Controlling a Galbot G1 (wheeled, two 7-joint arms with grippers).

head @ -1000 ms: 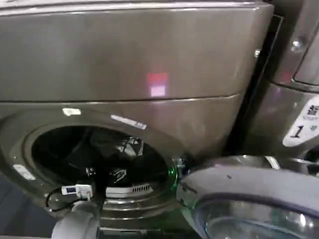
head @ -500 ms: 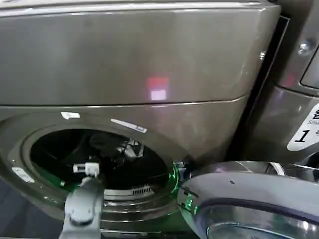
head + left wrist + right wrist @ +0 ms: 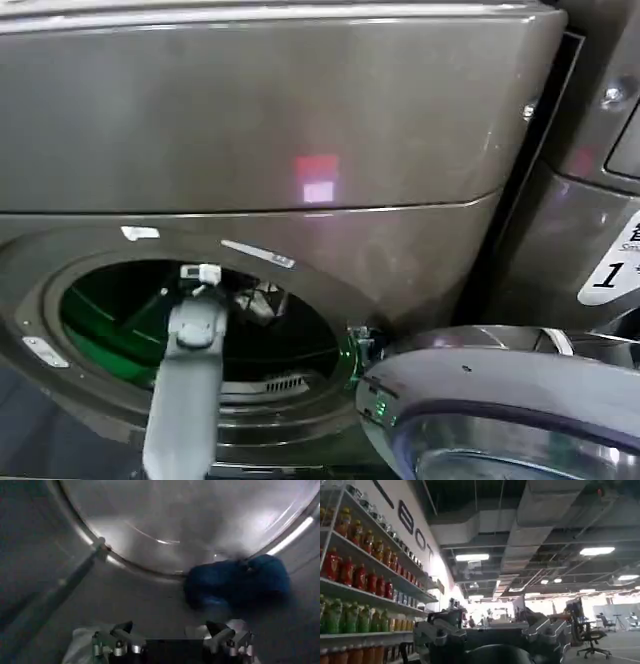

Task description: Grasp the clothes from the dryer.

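Clothes – a blue bundle – sit on the drum floor inside the dryer, door swung open, and the left gripper is reaching in with fingers spread, holding nothing, bundle just ahead

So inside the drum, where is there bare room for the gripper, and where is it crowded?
Bare drum wall lies between the left gripper and the drum's back rim, beside the blue clothes. The crowded spots are those clothes and the white cloth at the gripper's open fingers.
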